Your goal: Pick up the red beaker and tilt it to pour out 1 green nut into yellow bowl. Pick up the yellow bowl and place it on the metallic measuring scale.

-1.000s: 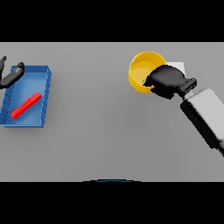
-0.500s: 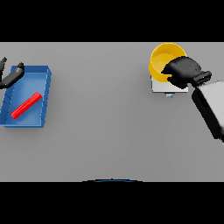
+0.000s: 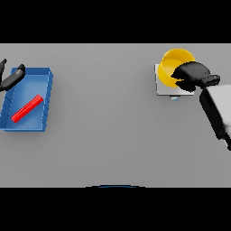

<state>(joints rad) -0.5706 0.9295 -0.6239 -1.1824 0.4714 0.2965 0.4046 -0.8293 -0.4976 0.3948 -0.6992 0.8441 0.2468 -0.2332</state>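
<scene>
Yellow bowl (image 3: 173,67) at 1 o'clock, over metallic measuring scale (image 3: 168,85); placing step in hand. Right hand (image 3: 193,76) curled round bowl's near rim. Contact with scale: cannot tell. You next lower, then loosen fingers. Left hand (image 3: 11,79) at 9 o'clock, fingers straight, at blue tray (image 3: 45,101) holding red beaker (image 3: 27,108).

Bare lab-style bench: plain grey tabletop (image 3: 108,135), metallic measuring scale (image 3: 163,88) far right, blue tray (image 3: 47,90) left.
</scene>
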